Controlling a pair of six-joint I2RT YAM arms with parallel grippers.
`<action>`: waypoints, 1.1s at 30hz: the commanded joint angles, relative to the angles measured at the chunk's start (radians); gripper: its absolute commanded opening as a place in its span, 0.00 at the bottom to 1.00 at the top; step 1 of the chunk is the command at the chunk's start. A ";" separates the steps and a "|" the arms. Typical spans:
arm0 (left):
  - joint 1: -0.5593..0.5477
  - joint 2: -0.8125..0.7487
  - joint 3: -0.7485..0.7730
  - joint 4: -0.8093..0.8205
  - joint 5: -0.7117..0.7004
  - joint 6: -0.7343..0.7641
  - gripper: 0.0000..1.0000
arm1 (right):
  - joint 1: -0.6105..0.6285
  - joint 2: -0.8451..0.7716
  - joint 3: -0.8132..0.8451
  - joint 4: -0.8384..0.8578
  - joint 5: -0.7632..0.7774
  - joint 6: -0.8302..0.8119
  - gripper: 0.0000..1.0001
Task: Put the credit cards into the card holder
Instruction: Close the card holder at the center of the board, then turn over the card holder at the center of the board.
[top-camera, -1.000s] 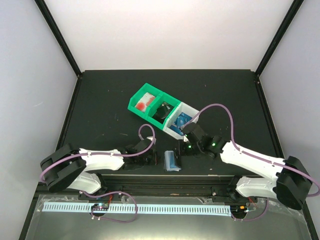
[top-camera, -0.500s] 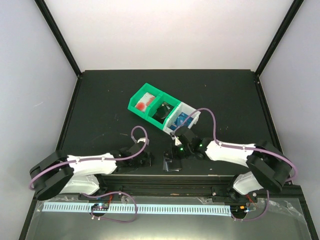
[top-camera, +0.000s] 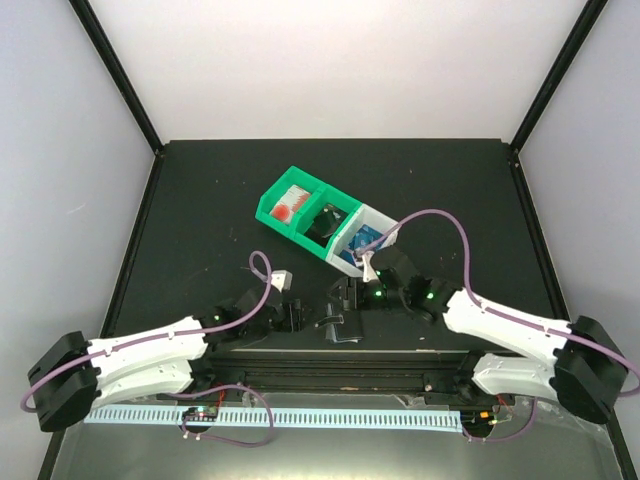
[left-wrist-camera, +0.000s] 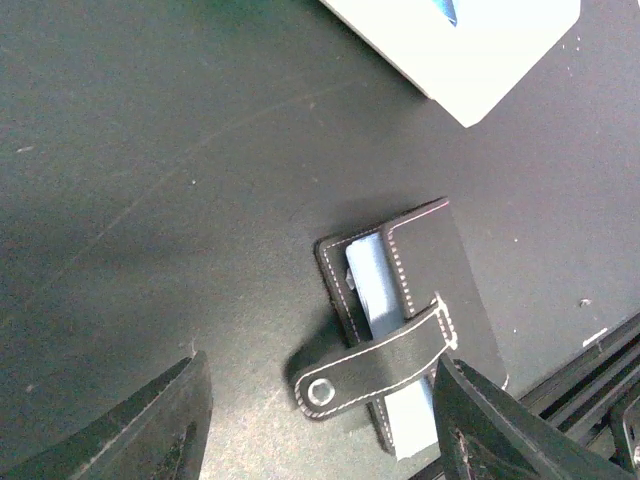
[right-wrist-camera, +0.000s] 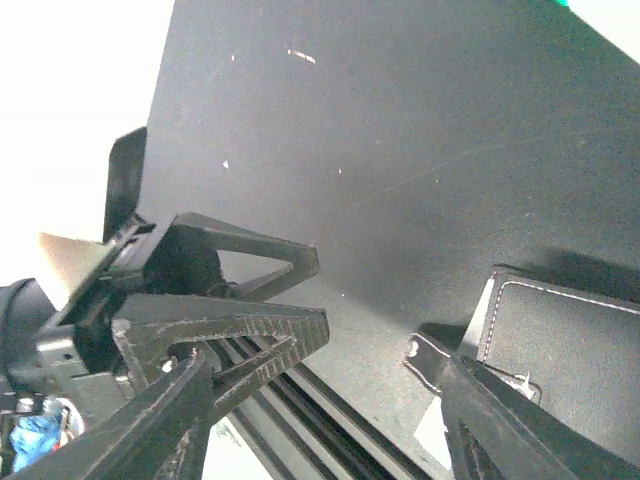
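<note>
The black card holder (top-camera: 342, 328) lies near the table's front edge, between my two grippers. In the left wrist view the card holder (left-wrist-camera: 435, 300) is folded over a blue credit card (left-wrist-camera: 372, 288), and its strap (left-wrist-camera: 375, 365) hangs loose to the left, unsnapped. My left gripper (top-camera: 295, 315) stands open just left of it, jaws apart and empty (left-wrist-camera: 320, 400). Just behind the holder, my right gripper (top-camera: 348, 297) is open too (right-wrist-camera: 325, 400), with the holder (right-wrist-camera: 570, 340) beside its right finger. More blue credit cards (top-camera: 365, 240) lie in the white bin.
A green bin (top-camera: 300, 205) and a white bin (top-camera: 372, 215) stand joined at the table's middle, right behind the right gripper. The white bin's corner (left-wrist-camera: 470, 50) shows above the holder. A metal rail (top-camera: 340, 365) runs along the front edge.
Both grippers have gone from shut to open. The right gripper swung left over the holder and then drew back a little. The holder, spread open showing blue a second ago, now lies folded.
</note>
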 joint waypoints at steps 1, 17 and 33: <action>0.005 -0.085 -0.013 -0.097 -0.022 0.023 0.65 | 0.000 -0.098 -0.035 -0.069 0.091 0.007 0.65; 0.005 -0.148 -0.067 0.035 0.181 0.046 0.69 | 0.001 0.068 -0.066 -0.226 0.212 -0.076 0.60; -0.129 0.072 -0.122 0.310 0.240 -0.136 0.66 | 0.022 0.200 -0.168 0.015 0.097 0.068 0.47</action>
